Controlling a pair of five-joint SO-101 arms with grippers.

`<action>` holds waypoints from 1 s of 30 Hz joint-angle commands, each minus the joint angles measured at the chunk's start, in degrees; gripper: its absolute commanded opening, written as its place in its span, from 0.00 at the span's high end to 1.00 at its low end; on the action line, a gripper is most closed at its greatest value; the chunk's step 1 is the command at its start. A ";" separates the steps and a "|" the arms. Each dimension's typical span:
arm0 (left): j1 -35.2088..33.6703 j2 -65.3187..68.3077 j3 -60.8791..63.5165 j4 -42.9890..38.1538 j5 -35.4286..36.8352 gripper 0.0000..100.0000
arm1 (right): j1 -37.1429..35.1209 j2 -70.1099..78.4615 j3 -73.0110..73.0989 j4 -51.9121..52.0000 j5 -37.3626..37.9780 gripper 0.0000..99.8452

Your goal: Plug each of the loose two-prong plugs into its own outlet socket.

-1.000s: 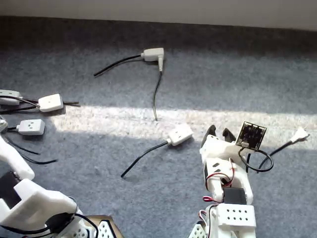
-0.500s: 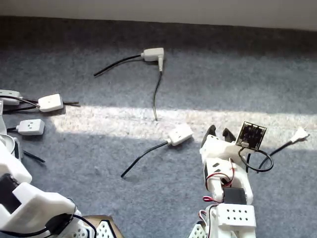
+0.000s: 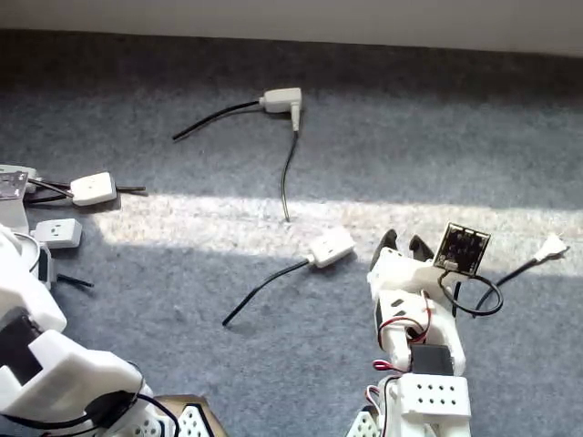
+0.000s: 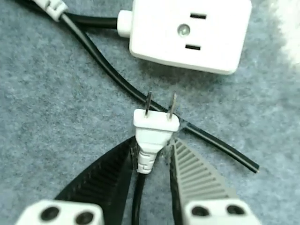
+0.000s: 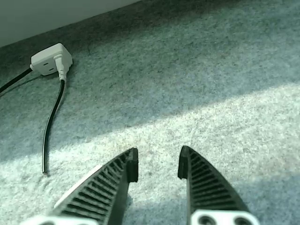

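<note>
The left end effector (image 4: 153,144) is advancing, part-open around a plug (image 4: 156,127) with its prongs aiming at a socket (image 4: 190,33) far left of the middle socket (image 3: 331,247); gripping the plug seems next. At least four sockets are lying about, one filled. Right of the middle socket, the right end effector (image 5: 158,161) is gaping empty and one loose plug (image 3: 552,246) is waiting.

You have grey carpet (image 3: 455,137) under everything, its pile short and nubbly. A band of sunlight (image 3: 209,223) crosses it from side to side, with shade on the near and far sides of it. Along the far edge a pale wall (image 3: 364,18) meets the carpet. At the near edge you can see a small brown patch (image 3: 196,402); what it is cannot be told.
</note>
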 commanded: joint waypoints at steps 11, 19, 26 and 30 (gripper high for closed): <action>-0.92 6.73 -1.98 -6.51 -8.70 0.83 | -0.57 -0.31 1.71 -0.92 -0.26 0.85; 0.75 6.73 -4.00 -6.42 -8.53 0.83 | -0.57 -0.31 1.71 -1.01 -0.26 0.85; 3.30 6.64 -4.18 -6.42 -7.91 0.83 | -0.57 -0.31 1.71 -1.01 -0.26 0.85; 4.62 6.64 -5.05 -6.51 0.62 0.87 | -0.57 -0.31 1.71 -1.01 -0.18 0.85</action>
